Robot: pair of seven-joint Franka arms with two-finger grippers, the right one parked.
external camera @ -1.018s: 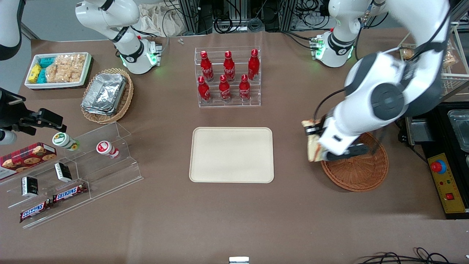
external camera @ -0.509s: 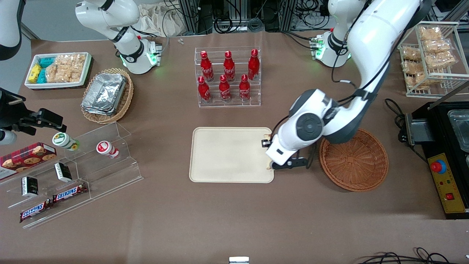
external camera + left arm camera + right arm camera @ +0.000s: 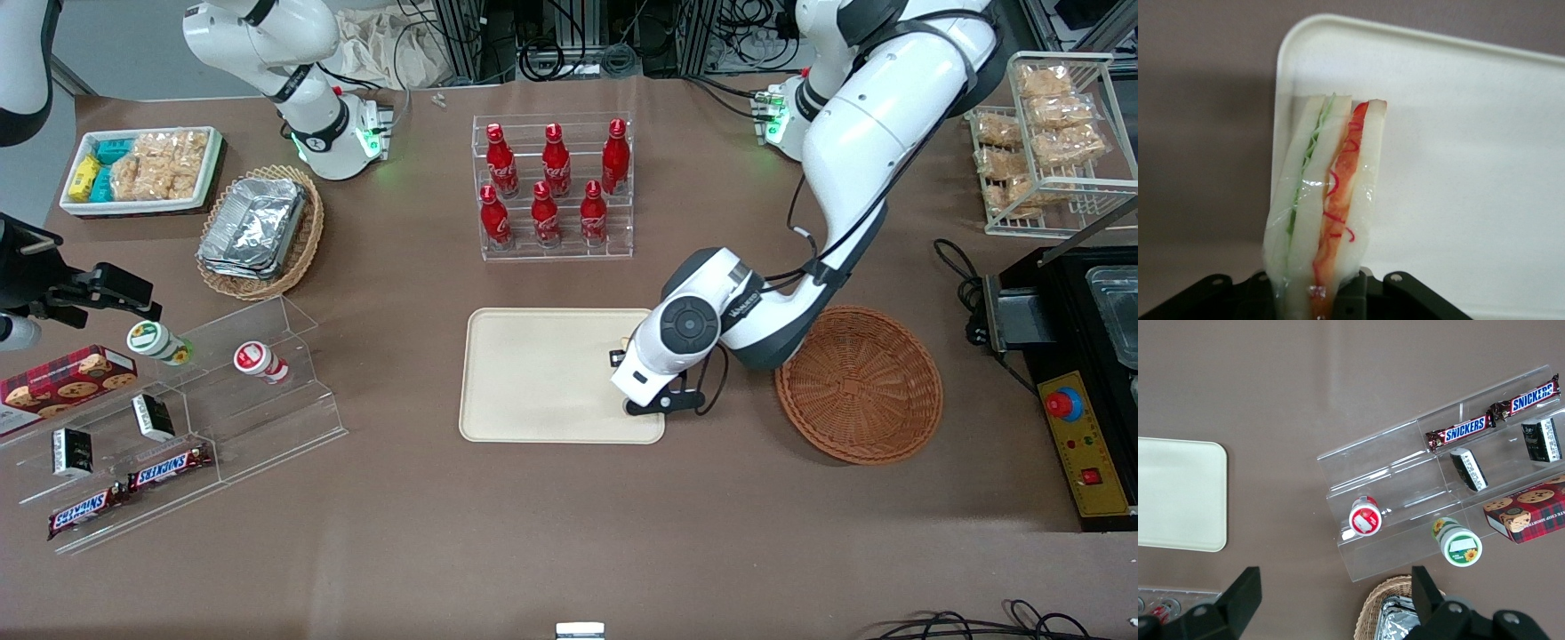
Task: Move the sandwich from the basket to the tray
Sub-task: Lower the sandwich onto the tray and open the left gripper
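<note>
Gripper [image 3: 633,384] clamps the wrapped sandwich [image 3: 1326,207], white bread with green and red-orange filling stripes, low over the cream tray [image 3: 542,373], right of frame centre.

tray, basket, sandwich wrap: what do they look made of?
Tray: likely plastic, matte cream, smooth moulded rim. Basket: woven wicker, orange-brown, concentric weave visible. Sandwich, held in the gripper above the tray's edge: white bread slices in thin clear film, judging by the glossy wrinkles.
</note>
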